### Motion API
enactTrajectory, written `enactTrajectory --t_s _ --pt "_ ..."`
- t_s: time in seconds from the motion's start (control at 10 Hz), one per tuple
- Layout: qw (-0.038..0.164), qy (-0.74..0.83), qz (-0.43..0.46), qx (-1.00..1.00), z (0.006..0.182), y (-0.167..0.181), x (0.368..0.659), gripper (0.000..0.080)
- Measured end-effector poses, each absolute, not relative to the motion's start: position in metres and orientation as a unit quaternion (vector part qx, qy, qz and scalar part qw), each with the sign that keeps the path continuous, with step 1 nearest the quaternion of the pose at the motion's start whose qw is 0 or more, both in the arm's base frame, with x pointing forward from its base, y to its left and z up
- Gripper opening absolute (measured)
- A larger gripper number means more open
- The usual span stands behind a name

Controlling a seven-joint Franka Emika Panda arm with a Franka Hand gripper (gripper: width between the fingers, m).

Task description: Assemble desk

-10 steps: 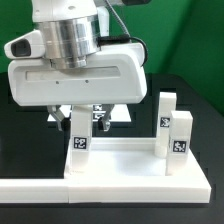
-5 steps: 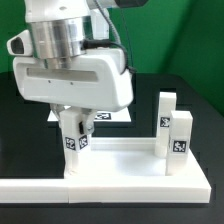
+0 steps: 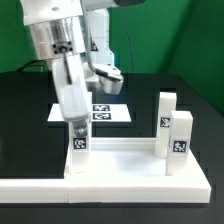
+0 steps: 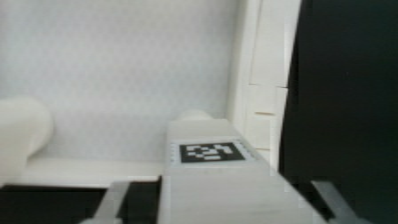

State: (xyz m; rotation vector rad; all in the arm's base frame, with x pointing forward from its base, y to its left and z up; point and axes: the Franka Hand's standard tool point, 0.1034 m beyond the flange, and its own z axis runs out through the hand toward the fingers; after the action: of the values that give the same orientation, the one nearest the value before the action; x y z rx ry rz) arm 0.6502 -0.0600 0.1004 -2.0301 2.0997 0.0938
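Note:
The white desk top (image 3: 130, 168) lies as a rimmed tray on the black table. Four tagged block legs stand up from it: two at the exterior view's left (image 3: 78, 145), one behind the other, and two at the right (image 3: 165, 118) (image 3: 179, 140). My gripper (image 3: 77, 128) reaches straight down over the front left leg, shut on its upper part, with the hand turned edge-on to the camera. In the wrist view the tagged leg (image 4: 210, 152) runs up between my two fingers, my gripper (image 4: 226, 205) sits astride it, and the desk top (image 4: 125, 60) spreads beyond it.
The marker board (image 3: 100, 110) lies flat on the table behind the desk. A long white border bar (image 3: 30, 188) runs along the front at the exterior view's left. A white rounded shape (image 4: 18, 125) shows at the wrist view's edge.
The jaws have narrowed onto the front left leg. The hand has twisted about its upright axis, from broad side facing the camera to edge-on. The leg stays in its corner.

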Motion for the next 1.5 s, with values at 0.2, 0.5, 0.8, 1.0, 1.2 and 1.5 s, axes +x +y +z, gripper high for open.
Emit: enactTrajectory --t_s 0.2,0.5,0.8,1.0,1.2,1.5 --pt "0.109 0.715 0.032 -0.689 0.100 -0.058 0.650 0.0300" --pt "0.101 0.529 0.034 -0.842 0.098 -0.059 0.643 0.0620" --pt "0.101 0.426 0.027 -0.898 0.097 -0.058 0.643 0.0644" --pt "0.102 0.365 0.020 -0.925 0.098 -0.058 0.643 0.0649" --pt "0.068 0.162 -0.017 -0.984 0.108 -0.065 0.653 0.0649" --pt "0.064 0.143 -0.025 -0.987 0.104 -0.067 0.652 0.0637"
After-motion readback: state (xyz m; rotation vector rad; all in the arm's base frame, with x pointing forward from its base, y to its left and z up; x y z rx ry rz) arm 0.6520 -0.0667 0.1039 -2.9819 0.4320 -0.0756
